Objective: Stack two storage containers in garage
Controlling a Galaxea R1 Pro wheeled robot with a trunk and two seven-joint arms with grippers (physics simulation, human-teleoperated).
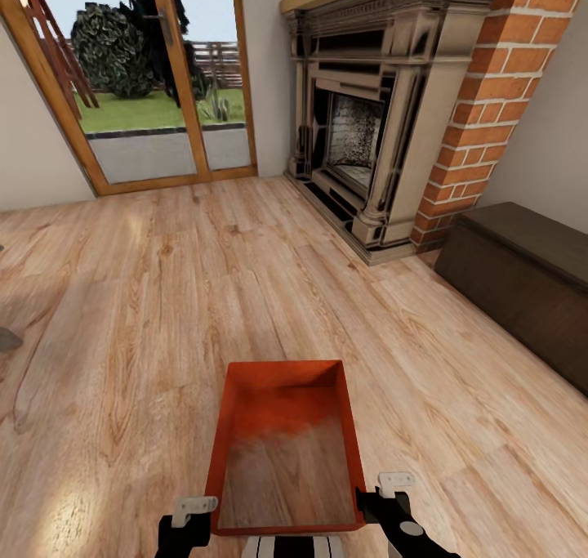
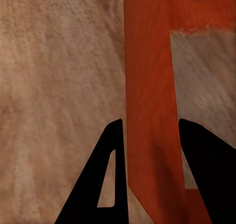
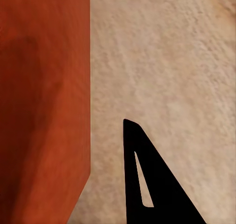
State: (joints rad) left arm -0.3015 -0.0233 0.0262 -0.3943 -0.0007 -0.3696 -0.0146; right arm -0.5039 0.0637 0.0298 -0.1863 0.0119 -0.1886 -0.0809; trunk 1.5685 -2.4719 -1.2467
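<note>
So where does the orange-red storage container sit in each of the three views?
Head view: storage container at bottom centre, between the left claw and right claw.
Left wrist view: one thin container wall runs between the two dark fingers.
Right wrist view: a container wall fills one side, beside a single dark finger.
Shared landmark: the light wood-plank floor.

Light wood-plank floor (image 1: 163,296) spreading across the room; dark low cabinet (image 1: 523,276) standing on it, fireplace (image 1: 367,117) rising from its far edge
</note>
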